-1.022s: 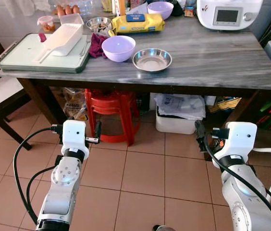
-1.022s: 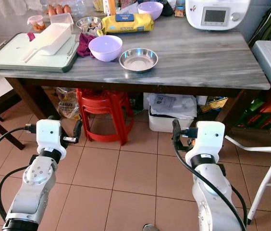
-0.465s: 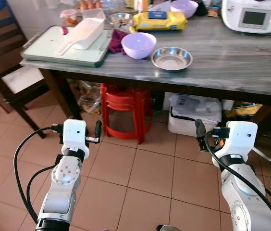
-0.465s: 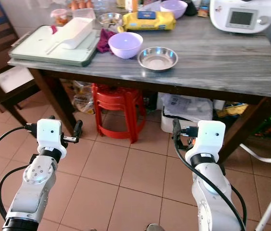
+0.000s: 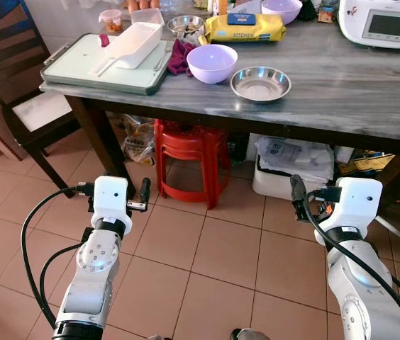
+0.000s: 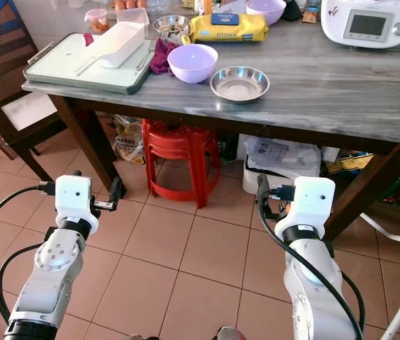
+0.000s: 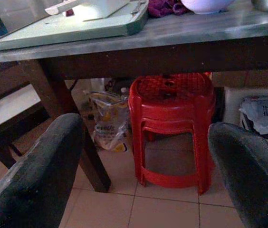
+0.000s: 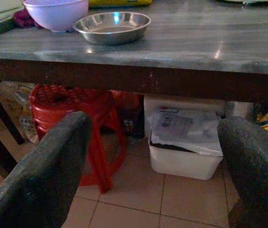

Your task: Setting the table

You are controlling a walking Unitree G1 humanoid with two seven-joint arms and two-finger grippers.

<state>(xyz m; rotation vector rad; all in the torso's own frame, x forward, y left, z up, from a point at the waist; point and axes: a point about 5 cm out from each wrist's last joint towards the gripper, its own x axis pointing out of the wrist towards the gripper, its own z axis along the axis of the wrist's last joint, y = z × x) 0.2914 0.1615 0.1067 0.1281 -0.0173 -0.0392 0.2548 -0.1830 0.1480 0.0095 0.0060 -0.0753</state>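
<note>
approach step: left end effector (image 7: 138,175) and right end effector (image 8: 153,175), fingers apart and empty, face the bench (image 5: 342,85); next, reach the steel bowl (image 5: 260,83) at twelve o'clock.

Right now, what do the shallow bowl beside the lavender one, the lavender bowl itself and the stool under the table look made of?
Shallow bowl: metal, probably stainless steel, with a shiny reflective rim. Lavender bowl: matte and opaque, likely plastic or melamine; ceramic is possible. Stool: glossy red moulded plastic with a perforated seat, apparently several stacked.

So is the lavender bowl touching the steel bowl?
Apart. The left eye view shows bare tabletop between the lavender bowl and the steel bowl.
</note>
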